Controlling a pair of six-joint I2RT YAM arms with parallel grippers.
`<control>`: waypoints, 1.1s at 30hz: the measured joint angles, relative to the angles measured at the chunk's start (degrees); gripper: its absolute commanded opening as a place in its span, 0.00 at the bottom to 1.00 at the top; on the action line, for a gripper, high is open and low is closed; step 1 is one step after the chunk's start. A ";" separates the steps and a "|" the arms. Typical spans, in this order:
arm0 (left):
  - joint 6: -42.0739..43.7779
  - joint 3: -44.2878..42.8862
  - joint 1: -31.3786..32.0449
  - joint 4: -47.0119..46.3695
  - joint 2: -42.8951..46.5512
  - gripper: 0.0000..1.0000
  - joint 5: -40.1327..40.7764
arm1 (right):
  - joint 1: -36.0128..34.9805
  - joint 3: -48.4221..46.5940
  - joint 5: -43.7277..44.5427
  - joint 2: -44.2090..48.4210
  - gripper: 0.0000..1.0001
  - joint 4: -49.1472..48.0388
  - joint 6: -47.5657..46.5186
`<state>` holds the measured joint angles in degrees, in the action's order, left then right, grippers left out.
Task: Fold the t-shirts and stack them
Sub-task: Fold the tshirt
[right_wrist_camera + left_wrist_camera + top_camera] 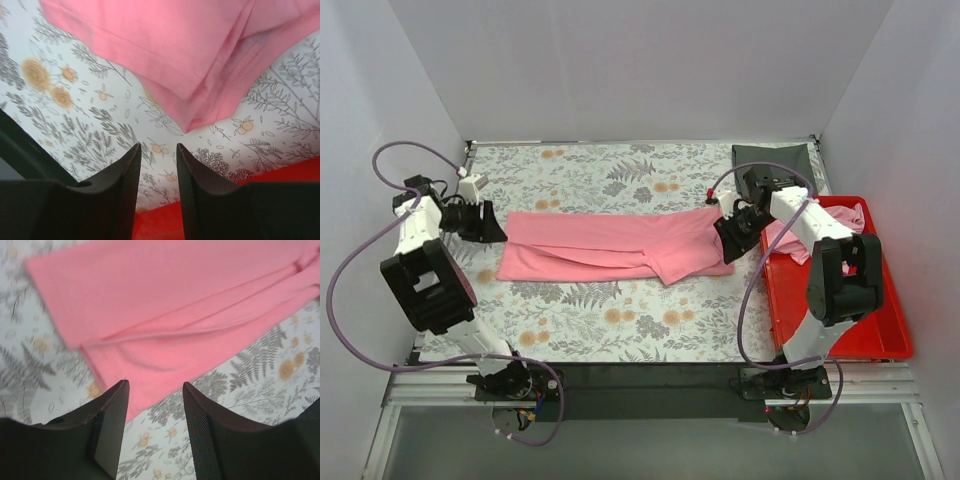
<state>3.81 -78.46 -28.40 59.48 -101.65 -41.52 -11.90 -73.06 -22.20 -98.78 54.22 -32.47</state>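
A light-pink t-shirt [615,245] lies folded into a long strip across the middle of the floral cloth. It also shows in the left wrist view [170,310] and in the right wrist view [175,45]. My left gripper [492,228] hovers at the strip's left end, open and empty, its jaws just short of the fabric edge [155,390]. My right gripper [727,238] hovers at the strip's right end, open and empty, a little off the shirt's corner [157,150]. More pink t-shirts [820,228] lie bunched in the red bin behind my right arm.
A red bin [850,320] stands at the right edge of the table; its rim shows under my right jaws [165,225]. A dark grey sheet [772,157] lies at the back right. White walls close in the back and sides.
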 measured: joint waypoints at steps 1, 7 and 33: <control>-0.17 0.04 0.96 -0.52 2.62 0.46 -2.32 | 0.00 -0.61 -1.20 1.07 0.40 0.04 0.48; -14.29 13.27 20.90 -15.67 19.45 0.57 -10.75 | 0.00 -2.82 -6.86 0.13 0.38 -0.83 5.49; -77.79 35.47 70.20 -70.82 7.17 0.63 11.54 | 0.33 -2.14 -3.04 -10.27 0.33 -6.45 15.82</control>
<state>-73.97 -42.98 41.80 -11.33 -94.48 -29.98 -11.57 -75.20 -25.23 -109.06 47.77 -16.64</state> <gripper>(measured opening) 0.637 0.347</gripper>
